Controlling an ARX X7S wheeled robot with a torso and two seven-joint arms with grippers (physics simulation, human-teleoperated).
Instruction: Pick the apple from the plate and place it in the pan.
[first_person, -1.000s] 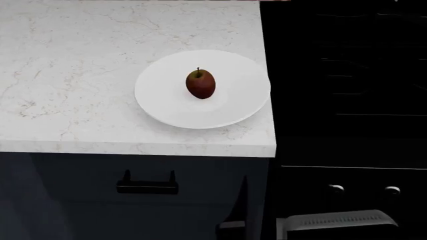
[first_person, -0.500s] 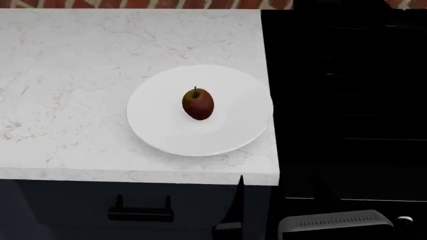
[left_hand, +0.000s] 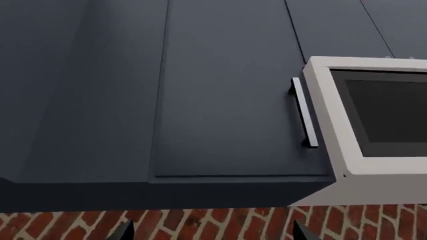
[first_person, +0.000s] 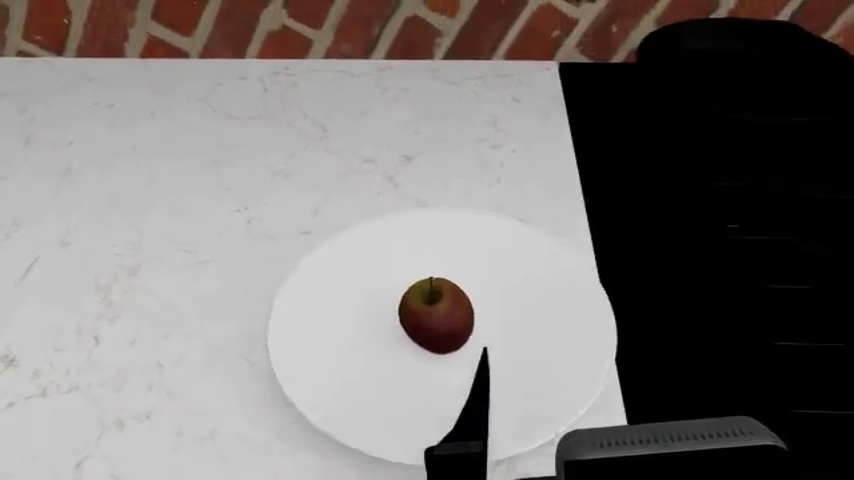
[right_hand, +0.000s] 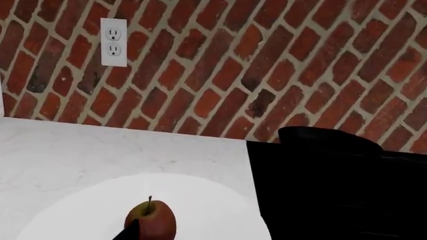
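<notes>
apple (first_person: 437, 315): dark red, stem up, near the middle of the white plate (first_person: 334, 380). plate: on the marble counter (first_person: 160, 200), beside the black stovetop (first_person: 721, 250). right gripper (first_person: 470, 420): one dark fingertip over the plate just beside the apple, spread cannot be told. left gripper (left_hand: 210, 232): two tips well apart, holding nothing, facing dark cabinets (left_hand: 220, 90).

A slim black pointed fingers (first_person: 475, 400) blade sits beside a grey ribbed rounded housing (first_person: 667, 445).
</notes>
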